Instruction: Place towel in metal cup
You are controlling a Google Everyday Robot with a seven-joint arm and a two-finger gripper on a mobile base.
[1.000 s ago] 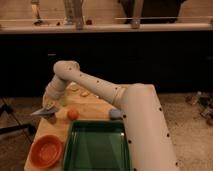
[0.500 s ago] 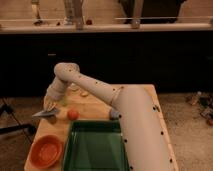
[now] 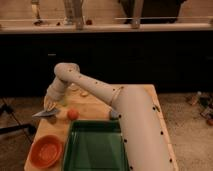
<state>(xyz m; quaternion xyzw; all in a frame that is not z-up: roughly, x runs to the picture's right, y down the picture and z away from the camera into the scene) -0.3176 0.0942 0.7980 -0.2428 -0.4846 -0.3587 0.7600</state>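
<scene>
Towel (image 3: 45, 113) (one) pinched in gripper (image 3: 49, 106) above table's (image 3: 92, 107) left edge.

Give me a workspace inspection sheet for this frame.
Surface: wooden table, light top, partly hidden by the arm.
Job's things: towel hangs from the tool at the table's left edge; metal cup not made out.
Clutter: orange ball, green tray, orange bowl, pale items behind the arm.
Grippers: tool shut on the towel, above the table's left edge.
Cables: nothing seen.
Surroundings: dark counter front behind, speckled floor, a dark stand at left.
</scene>
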